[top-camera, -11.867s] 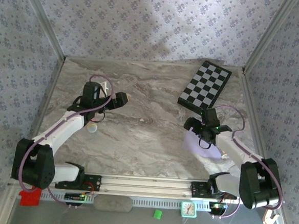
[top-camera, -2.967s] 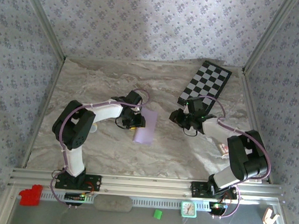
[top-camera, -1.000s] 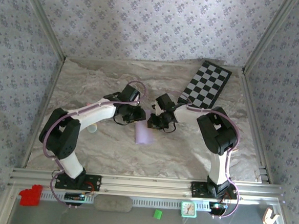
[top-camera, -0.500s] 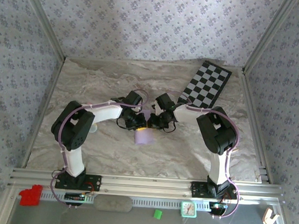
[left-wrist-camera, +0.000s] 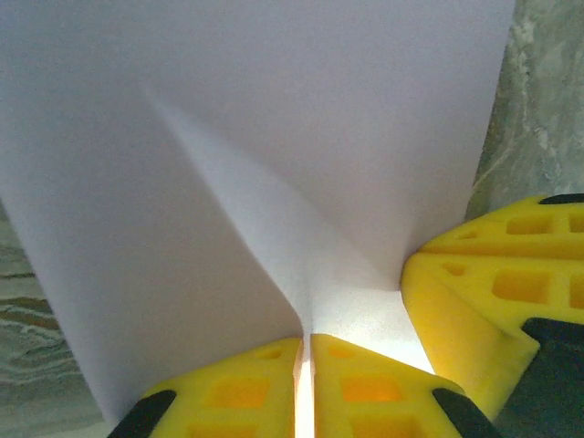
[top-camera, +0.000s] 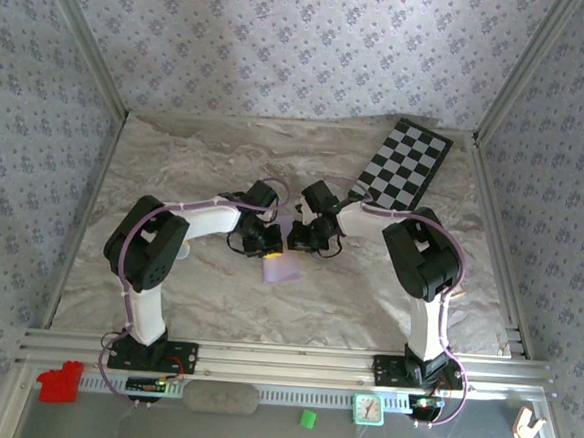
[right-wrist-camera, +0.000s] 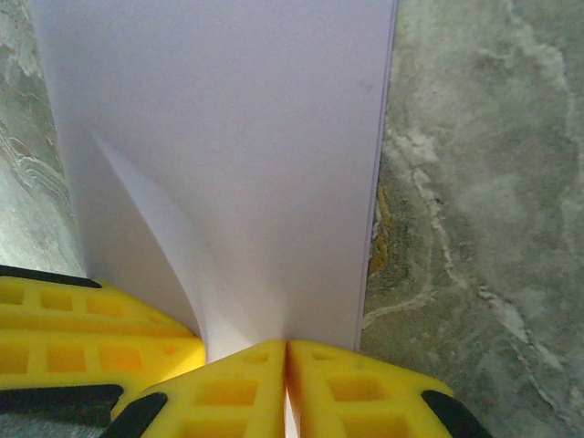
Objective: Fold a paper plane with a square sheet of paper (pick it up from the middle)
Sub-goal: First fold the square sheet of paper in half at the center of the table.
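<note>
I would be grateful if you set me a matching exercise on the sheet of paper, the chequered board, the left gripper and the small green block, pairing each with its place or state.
Things:
1. sheet of paper
2. chequered board
3. left gripper
4. green block

Places or states:
A. lying at the far right corner of the table
B. slightly open over the lilac paper
C. off the table, at the near edge of the top view
D. pale lilac, at mid-table

Pairs: 1-D, 2-A, 3-B, 4-C.
</note>
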